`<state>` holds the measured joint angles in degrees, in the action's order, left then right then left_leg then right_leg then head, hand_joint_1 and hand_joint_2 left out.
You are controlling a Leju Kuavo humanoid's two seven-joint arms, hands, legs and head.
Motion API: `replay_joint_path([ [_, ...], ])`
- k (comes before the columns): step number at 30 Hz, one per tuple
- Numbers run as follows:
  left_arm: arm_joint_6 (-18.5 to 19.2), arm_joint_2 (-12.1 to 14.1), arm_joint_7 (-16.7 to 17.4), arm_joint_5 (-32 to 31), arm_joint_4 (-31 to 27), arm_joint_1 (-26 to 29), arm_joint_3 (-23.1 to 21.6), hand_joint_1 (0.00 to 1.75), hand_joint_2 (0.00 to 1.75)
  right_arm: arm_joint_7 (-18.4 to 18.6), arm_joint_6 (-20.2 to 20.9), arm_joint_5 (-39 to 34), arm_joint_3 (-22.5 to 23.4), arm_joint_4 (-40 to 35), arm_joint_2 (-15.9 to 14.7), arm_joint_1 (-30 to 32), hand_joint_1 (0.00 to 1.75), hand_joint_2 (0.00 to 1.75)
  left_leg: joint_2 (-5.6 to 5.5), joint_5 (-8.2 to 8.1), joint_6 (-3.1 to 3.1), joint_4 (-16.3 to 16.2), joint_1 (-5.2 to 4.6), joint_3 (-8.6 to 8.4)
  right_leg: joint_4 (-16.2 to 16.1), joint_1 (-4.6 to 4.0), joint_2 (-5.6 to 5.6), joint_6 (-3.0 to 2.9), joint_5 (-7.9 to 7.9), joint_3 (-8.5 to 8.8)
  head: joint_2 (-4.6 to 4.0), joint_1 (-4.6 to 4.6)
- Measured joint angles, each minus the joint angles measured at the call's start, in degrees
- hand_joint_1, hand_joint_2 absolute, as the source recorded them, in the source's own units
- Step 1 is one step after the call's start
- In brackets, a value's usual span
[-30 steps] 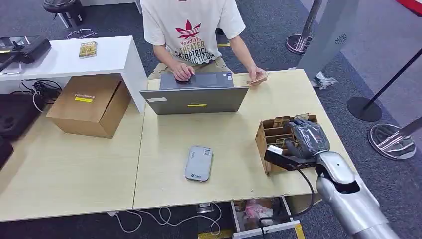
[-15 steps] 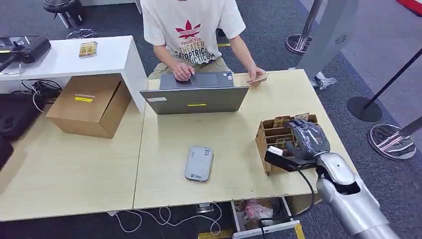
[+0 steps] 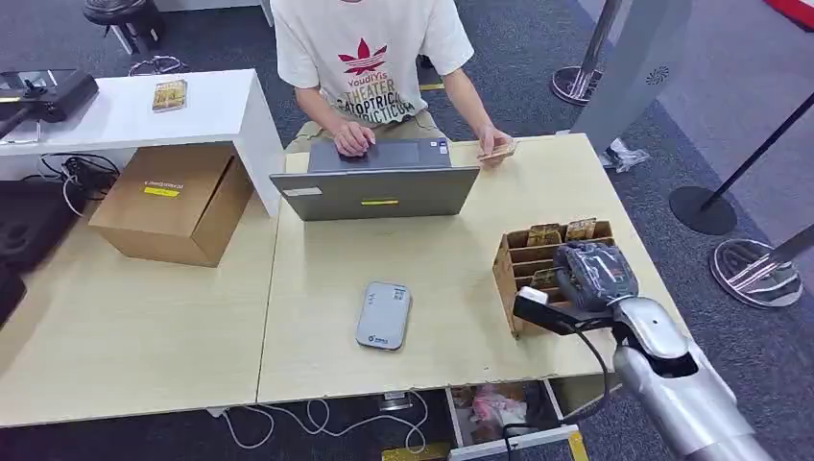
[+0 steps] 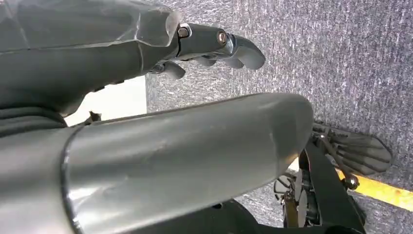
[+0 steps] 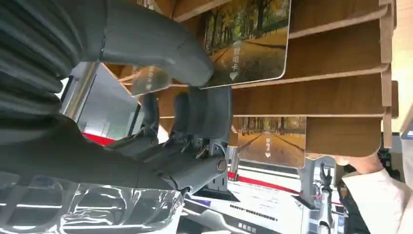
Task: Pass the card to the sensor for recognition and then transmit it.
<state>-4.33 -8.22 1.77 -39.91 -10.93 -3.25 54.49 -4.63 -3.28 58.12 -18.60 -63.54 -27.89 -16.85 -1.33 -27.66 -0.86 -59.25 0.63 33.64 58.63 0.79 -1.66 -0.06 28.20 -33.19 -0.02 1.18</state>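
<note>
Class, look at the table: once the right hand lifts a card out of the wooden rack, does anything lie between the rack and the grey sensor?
Nothing visible does. Bare tabletop separates the wooden rack from the grey sensor; the laptop sits farther back, beside that path. The right hand is at the rack, on a card.

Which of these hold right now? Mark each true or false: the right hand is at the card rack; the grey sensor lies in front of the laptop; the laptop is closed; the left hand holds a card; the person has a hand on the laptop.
1. The right hand is at the wooden card rack. True; its thumb presses a card in a slot.
2. The grey sensor lies on the table on the robot's side of the laptop. True.
3. The laptop is closed. False; it stands open.
4. The left hand holds a card. False; it is empty, over the carpet.
5. The person has a hand on the laptop. True.
</note>
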Motion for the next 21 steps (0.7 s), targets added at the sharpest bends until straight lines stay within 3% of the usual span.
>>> replay_joint_path([
  [11,0.0,0.0,0.0,0.0,0.0,0.0,0.0,0.0,0.0,-0.2,0.3,-0.6,-0.8,0.5,-0.5,-0.4,1.68,1.75,0.01,0.0,0.0,0.0,0.0,-0.01,0.0,0.0,0.0,0.0,0.0,0.02,0.0,0.0],
  [21,0.2,0.1,-0.5,-0.2,0.0,0.0,0.0,0.0,0.0,-0.3,0.4,-2.1,-0.9,1.1,-1.5,-0.8,1.75,1.75,0.0,0.0,0.0,0.0,0.0,-0.01,0.0,0.0,0.01,0.0,0.0,0.01,0.0,-0.02],
])
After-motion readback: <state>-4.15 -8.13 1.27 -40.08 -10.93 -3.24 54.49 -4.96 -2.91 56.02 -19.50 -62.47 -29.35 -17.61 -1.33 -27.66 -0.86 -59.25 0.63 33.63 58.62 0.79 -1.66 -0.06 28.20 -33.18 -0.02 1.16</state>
